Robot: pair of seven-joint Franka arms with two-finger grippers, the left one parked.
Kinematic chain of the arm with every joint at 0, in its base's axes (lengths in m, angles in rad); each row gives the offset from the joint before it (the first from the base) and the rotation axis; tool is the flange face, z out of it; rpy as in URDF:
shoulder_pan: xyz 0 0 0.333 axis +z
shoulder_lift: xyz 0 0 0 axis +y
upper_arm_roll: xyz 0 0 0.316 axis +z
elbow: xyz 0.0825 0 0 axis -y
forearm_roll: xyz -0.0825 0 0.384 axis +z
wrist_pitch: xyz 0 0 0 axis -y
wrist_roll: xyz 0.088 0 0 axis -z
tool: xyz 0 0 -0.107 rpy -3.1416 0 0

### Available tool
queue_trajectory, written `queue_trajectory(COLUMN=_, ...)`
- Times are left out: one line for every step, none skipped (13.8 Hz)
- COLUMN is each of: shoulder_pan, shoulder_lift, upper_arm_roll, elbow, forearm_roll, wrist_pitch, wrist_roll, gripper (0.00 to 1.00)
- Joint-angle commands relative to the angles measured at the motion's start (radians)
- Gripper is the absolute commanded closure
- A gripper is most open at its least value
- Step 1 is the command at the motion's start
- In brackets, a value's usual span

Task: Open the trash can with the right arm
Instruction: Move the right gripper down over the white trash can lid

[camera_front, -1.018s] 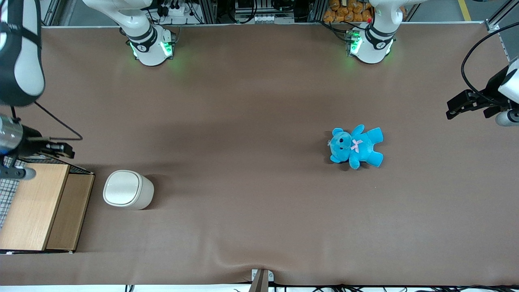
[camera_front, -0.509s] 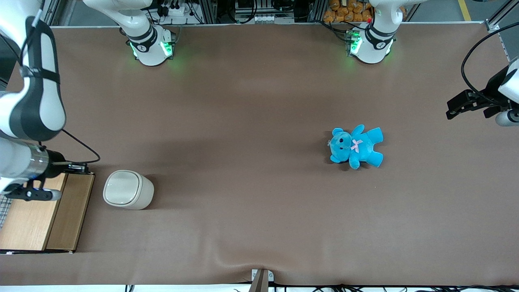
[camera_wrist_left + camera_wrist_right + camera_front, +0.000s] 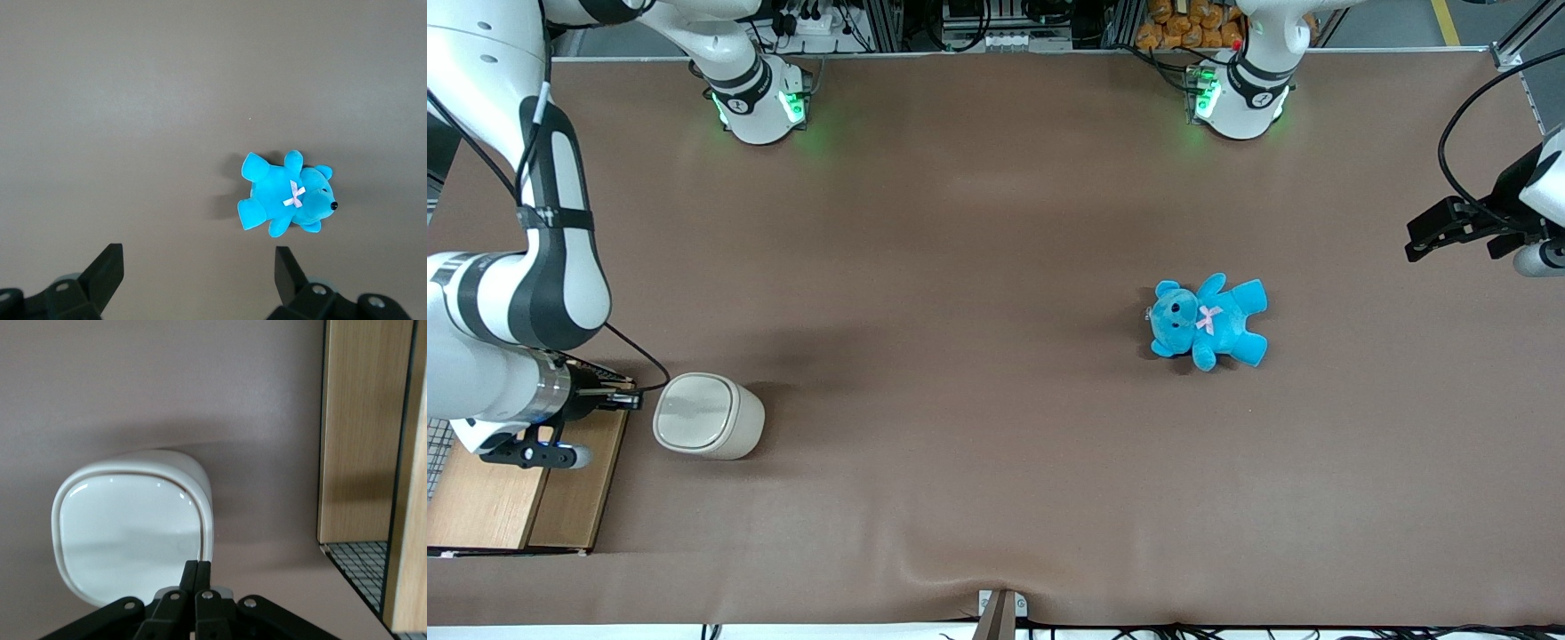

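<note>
The trash can (image 3: 709,416) is a small cream-white bin with a flat paler lid, standing shut on the brown table toward the working arm's end. It also shows in the right wrist view (image 3: 133,533). The right arm (image 3: 516,293) reaches over the wooden-topped box. Its gripper (image 3: 633,401) is shut and empty, its tip just beside the can's rim at lid height. In the right wrist view the gripper (image 3: 197,568) has both fingers pressed together at the lid's edge.
A wooden-topped wire-mesh box (image 3: 516,498) stands right beside the can, under the arm's wrist; it shows in the right wrist view (image 3: 360,433). A blue teddy (image 3: 1208,321) lies toward the parked arm's end of the table, also in the left wrist view (image 3: 287,197).
The right arm has swung in over the box and lower, down toward the table. Its gripper has come from above the box's corner to the can's rim. The can has not moved.
</note>
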Motion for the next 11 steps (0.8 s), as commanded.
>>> queue_trajectory(shoulder_pan=-0.009, shoulder_lift=0.034, upper_arm_roll=0.009, elbow=0.031, forearm_roll=0.014, wrist_pitch=0.03, wrist_roll=0.012, gripper=1.0)
queue_trajectory(shoulder_pan=-0.005, shoulder_lift=0.045, upper_arm_roll=0.011, elbow=0.032, forearm_roll=0.016, wrist_pitch=0.035, wrist_roll=0.012, gripper=1.0)
queue_trajectory(shoulder_pan=-0.004, shoulder_lift=0.05, upper_arm_roll=0.011, elbow=0.031, forearm_roll=0.019, wrist_pitch=0.042, wrist_roll=0.012, gripper=1.0)
queue_trajectory(shoulder_pan=-0.004, shoulder_lift=0.054, upper_arm_roll=0.011, elbow=0.026, forearm_roll=0.022, wrist_pitch=0.048, wrist_roll=0.012, gripper=1.0)
queue_trajectory(shoulder_pan=-0.002, shoulder_lift=0.056, upper_arm_roll=0.011, elbow=0.011, forearm_roll=0.022, wrist_pitch=0.058, wrist_roll=0.012, gripper=1.0)
queue_trajectory(shoulder_pan=-0.001, shoulder_lift=0.056, upper_arm_roll=0.011, elbow=0.0, forearm_roll=0.022, wrist_pitch=0.071, wrist_roll=0.012, gripper=1.0)
queue_trajectory(shoulder_pan=-0.001, shoulder_lift=0.056, upper_arm_roll=0.011, elbow=-0.008, forearm_roll=0.022, wrist_pitch=0.076, wrist_roll=0.012, gripper=1.0)
queue_trajectory(shoulder_pan=-0.001, shoulder_lift=0.056, upper_arm_roll=0.012, elbow=-0.011, forearm_roll=0.024, wrist_pitch=0.076, wrist_roll=0.013, gripper=1.0)
queue_trajectory(shoulder_pan=0.001, shoulder_lift=0.056, upper_arm_roll=0.012, elbow=-0.011, forearm_roll=0.027, wrist_pitch=0.075, wrist_roll=0.013, gripper=1.0)
queue_trajectory(shoulder_pan=0.002, shoulder_lift=0.056, upper_arm_roll=0.012, elbow=-0.012, forearm_roll=0.04, wrist_pitch=0.076, wrist_roll=0.012, gripper=1.0)
queue_trajectory(shoulder_pan=0.004, shoulder_lift=0.056, upper_arm_roll=0.012, elbow=-0.012, forearm_roll=0.045, wrist_pitch=0.073, wrist_roll=0.013, gripper=1.0)
